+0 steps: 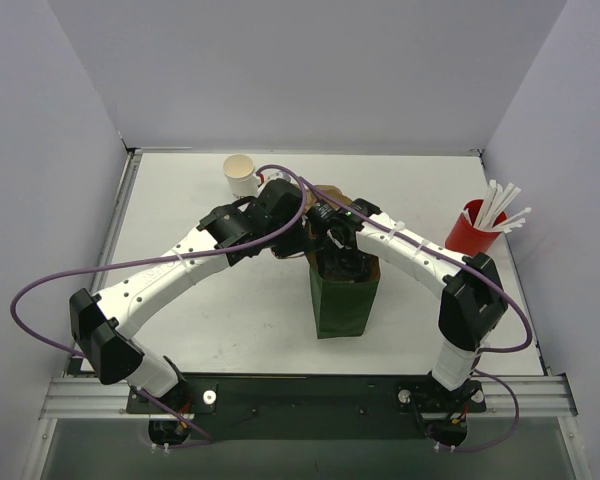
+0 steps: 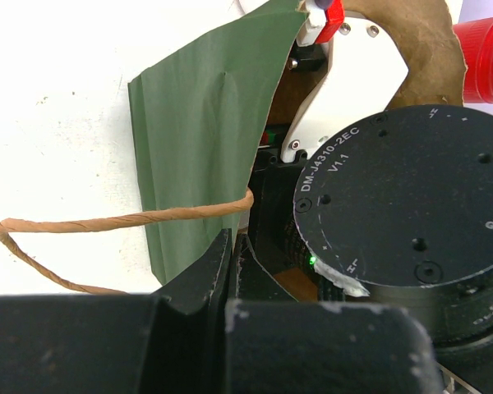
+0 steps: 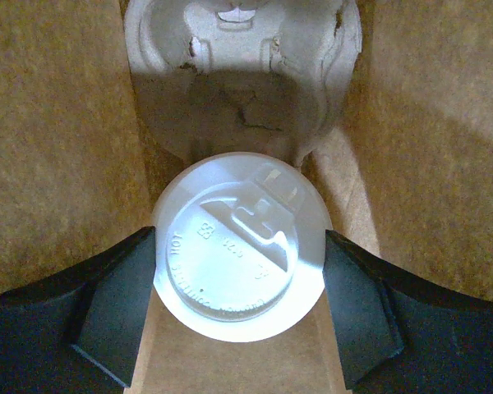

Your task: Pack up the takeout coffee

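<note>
Now | we judged it the lowering step | right end effector (image 3: 240, 283) clasped lidded cup (image 3: 238, 254) | left end effector (image 2: 230, 267) pinched bag (image 2: 197, 148) rim | next move needed: seating in carrier (image 3: 242, 74).

Left gripper (image 2: 232, 261) is sitting closed at the bottom, pinching the rim of the green paper bag (image 2: 201, 131). The bag's twisted brown handle (image 2: 107, 222) is looping out left over the white table (image 2: 57, 123). A big black motor (image 2: 403, 205) is crowding the right side, and a red cup (image 2: 481, 57) is peeking in top right.
</note>
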Controlling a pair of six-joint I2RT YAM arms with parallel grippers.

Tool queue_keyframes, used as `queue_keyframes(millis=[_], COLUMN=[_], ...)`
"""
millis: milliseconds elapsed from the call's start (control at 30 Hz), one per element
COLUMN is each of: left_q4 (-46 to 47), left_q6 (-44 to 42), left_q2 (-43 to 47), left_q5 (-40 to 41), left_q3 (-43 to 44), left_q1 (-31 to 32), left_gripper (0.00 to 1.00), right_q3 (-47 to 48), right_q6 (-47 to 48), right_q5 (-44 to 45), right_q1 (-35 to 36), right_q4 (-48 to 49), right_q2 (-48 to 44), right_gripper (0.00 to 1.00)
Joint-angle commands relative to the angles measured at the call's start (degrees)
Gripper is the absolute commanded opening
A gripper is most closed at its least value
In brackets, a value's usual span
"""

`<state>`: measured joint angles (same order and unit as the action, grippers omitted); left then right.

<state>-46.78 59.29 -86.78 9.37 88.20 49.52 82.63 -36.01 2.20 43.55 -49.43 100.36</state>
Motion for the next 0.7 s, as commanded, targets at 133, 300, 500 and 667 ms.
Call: queue_keyframes(millis=[133, 300, 500, 667], left_q4=[2.7, 2.6, 2.5, 2.3], left_q6=[-0.1, 0.0, 0.0, 0.0], left_q2=[1.6, 1.6, 1.6, 1.6], left_q5=[0.7, 0.7, 0.7, 0.8], left_q3=[0.7, 0.7, 0.7, 0.7], left_q1=[0.2, 0.2, 0.1, 0.1], left_gripper=[0.00, 0.00, 0.00, 0.00], right_q3=[-2.7, -2.7, -2.6, -2.0], right_q6=[-0.4, -0.4, -0.3, -0.3], right_q5=[-0.3, -0.4, 0.0, 0.2], right_q1=[0.6, 0.6, 0.6, 0.6], right_q4=[-9.1, -9.2, -9.5, -10.0], right_q2=[1.9, 1.5, 0.8, 0.0], right_gripper=[0.45, 0.48, 0.64, 0.82])
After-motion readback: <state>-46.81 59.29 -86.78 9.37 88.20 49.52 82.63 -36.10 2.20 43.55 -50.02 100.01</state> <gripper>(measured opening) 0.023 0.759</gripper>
